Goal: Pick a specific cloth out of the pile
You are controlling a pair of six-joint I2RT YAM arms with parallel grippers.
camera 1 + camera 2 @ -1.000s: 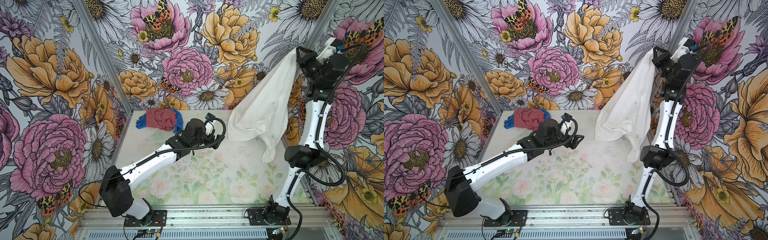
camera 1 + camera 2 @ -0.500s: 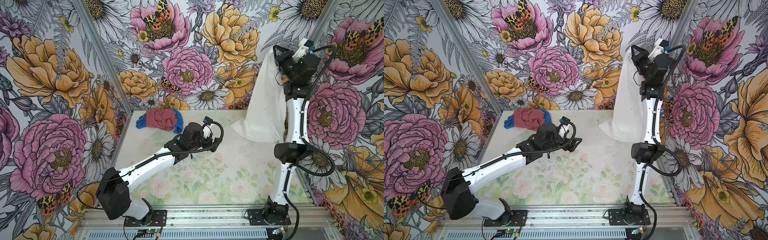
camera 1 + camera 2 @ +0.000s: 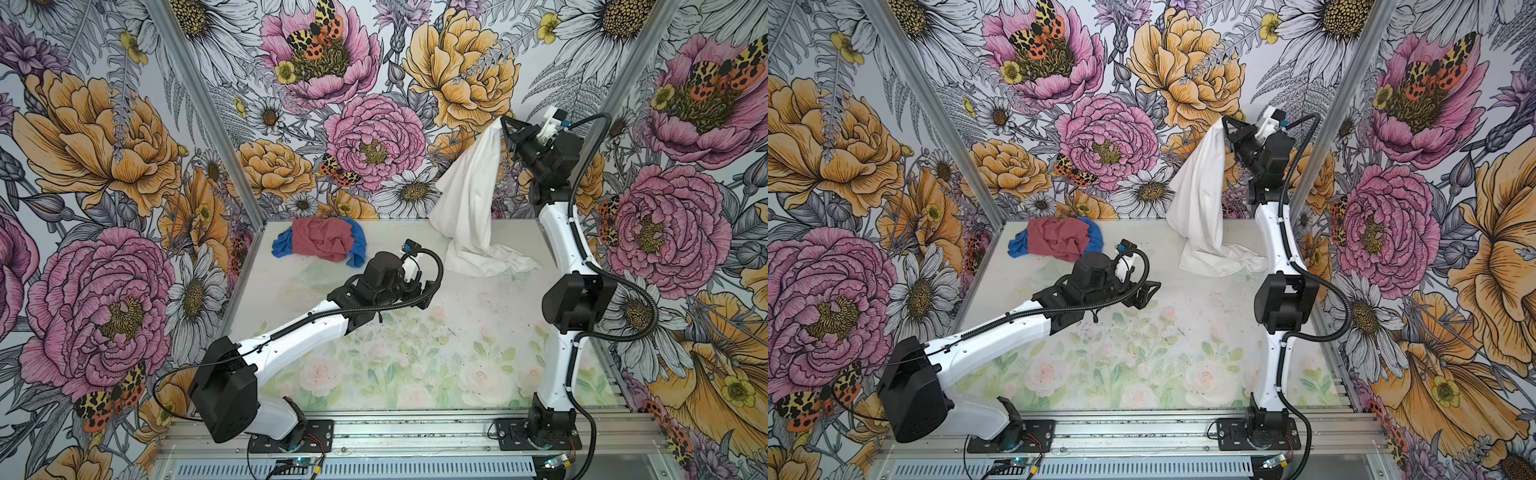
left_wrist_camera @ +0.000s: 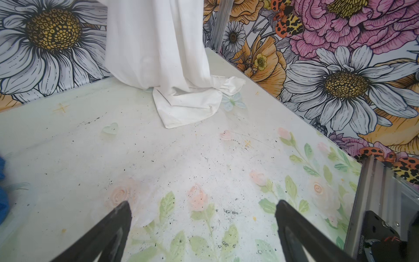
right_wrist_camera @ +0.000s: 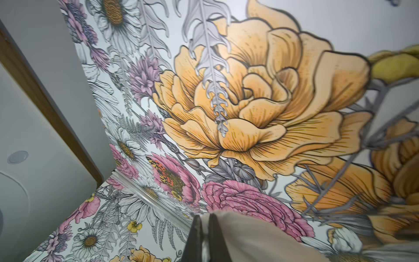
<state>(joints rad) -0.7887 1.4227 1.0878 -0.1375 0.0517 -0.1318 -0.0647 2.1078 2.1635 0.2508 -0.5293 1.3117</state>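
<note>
My right gripper (image 3: 504, 123) has swung toward nine o'clock, clenched on the cloth (image 3: 467, 199), its hem now pooled on the table (image 3: 478, 316) at one o'clock; my left gripper (image 4: 202, 203) hangs released.

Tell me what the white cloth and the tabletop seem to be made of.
The white cloth looks like thin matte woven fabric, perhaps cotton: it drapes in soft folds from the right gripper. The tabletop: smooth hard sheet with a faded floral print, perhaps laminate; scuffed and dark-specked.
</note>
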